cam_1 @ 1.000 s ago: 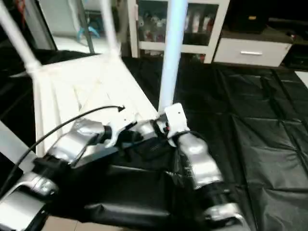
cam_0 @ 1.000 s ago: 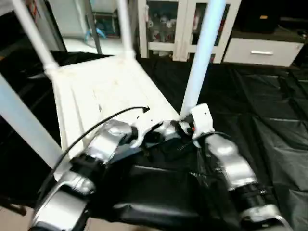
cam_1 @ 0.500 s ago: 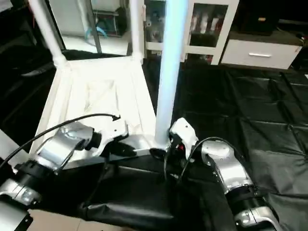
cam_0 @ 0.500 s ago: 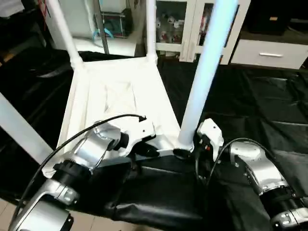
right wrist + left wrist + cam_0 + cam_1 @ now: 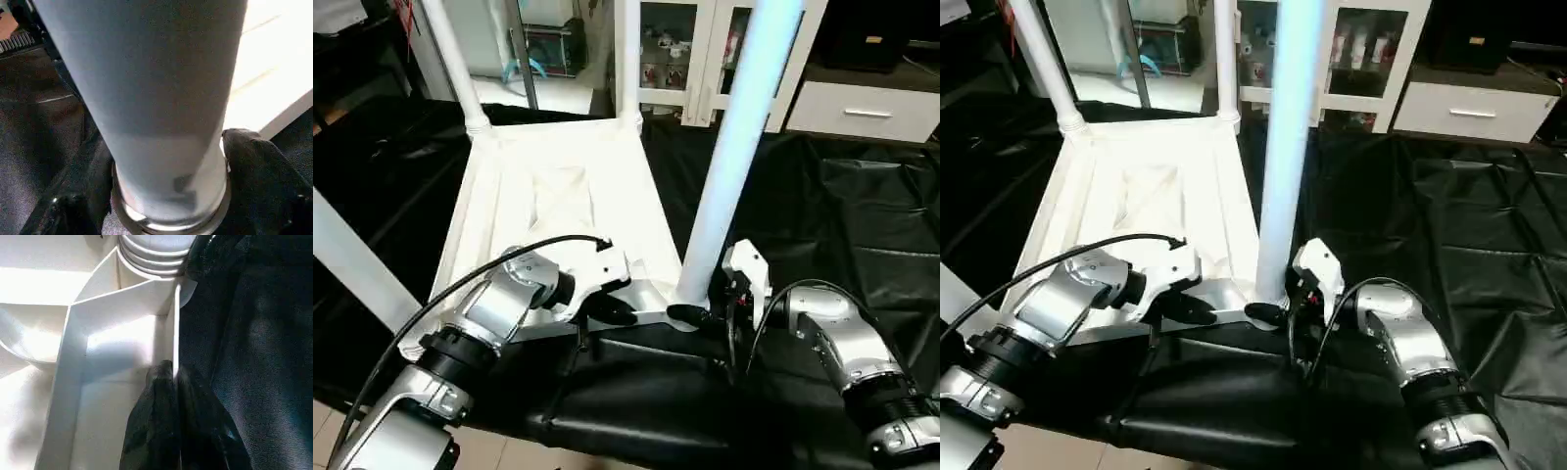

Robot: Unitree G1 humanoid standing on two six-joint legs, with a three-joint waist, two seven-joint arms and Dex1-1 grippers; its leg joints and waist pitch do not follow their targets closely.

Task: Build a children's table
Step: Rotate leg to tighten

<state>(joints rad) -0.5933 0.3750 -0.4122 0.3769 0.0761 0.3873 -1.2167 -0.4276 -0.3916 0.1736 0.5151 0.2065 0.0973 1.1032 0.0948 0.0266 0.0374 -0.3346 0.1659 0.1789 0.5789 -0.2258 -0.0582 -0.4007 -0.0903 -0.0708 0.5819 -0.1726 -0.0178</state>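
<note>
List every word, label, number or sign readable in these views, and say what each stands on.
None can be read.
Table top, legs and grippers: no print visible.
Items behind the cabinet's glass doors: any labels too small to read.

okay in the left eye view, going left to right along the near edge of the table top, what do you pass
Near-left leg → left hand, pinching the top's edge wall → near-right leg → right hand, its fingers either side of that leg's base → black sheet.
</note>
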